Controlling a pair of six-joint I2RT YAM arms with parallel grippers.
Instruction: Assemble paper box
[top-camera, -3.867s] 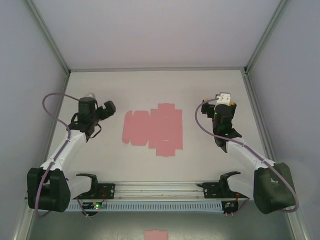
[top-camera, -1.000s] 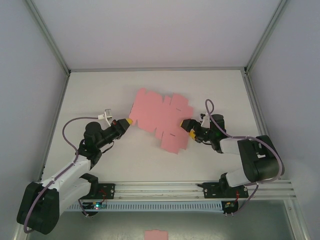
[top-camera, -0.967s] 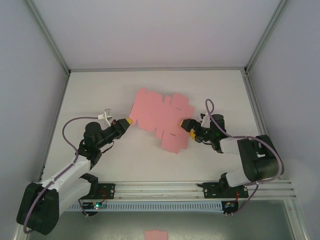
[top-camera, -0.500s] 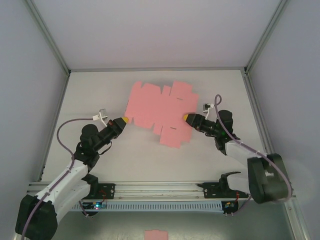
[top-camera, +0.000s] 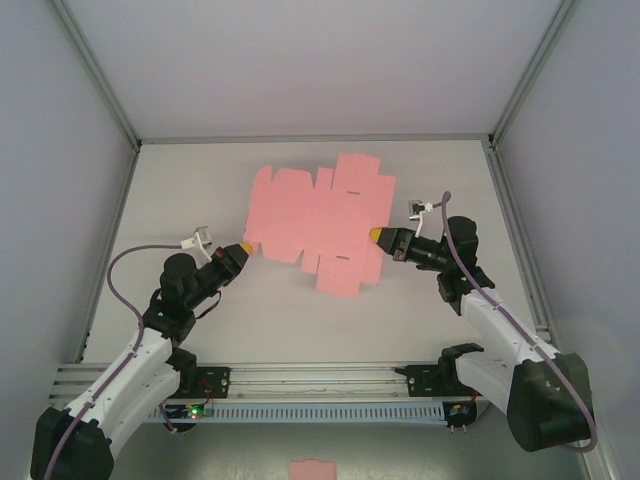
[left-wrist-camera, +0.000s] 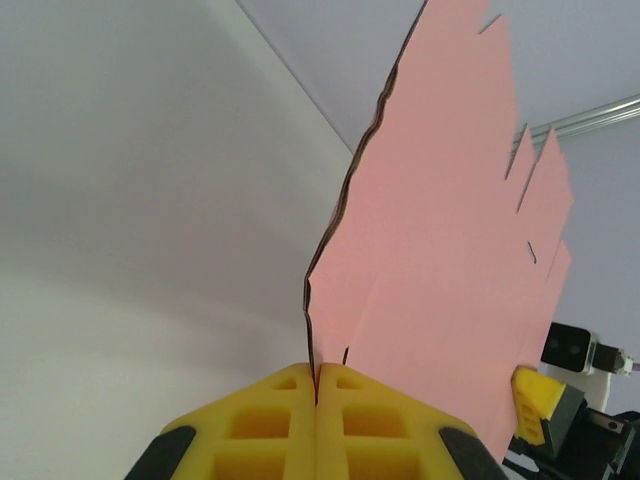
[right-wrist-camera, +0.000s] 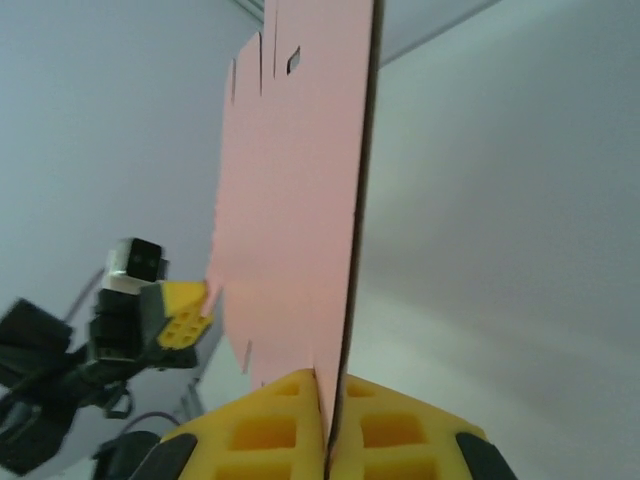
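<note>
Worktop (top-camera: 200, 190): white, walled on three sides, open margin all round the sheet. Paper box (top-camera: 320, 225): one flat, many-flapped pink cut-out at centre frame, spanning the two arms. Left end effector (top-camera: 246, 247): one, clamped on the sheet's left edge. Right end effector (top-camera: 374, 235): one, clamped on its right edge. Pink scrap (top-camera: 312, 470): one, at the bottom edge of the frame.

One paper box (top-camera: 320, 225), a flat pink cut-out sheet with many flaps. Two robot arms: one left arm (top-camera: 130, 362) and one right arm (top-camera: 498, 328). Two grippers, the left gripper (top-camera: 245, 247) and the right gripper (top-camera: 374, 236), each with two yellow fingers (left-wrist-camera: 262, 428). One small pink scrap (top-camera: 312, 469). One white table (top-camera: 190, 180).
</note>
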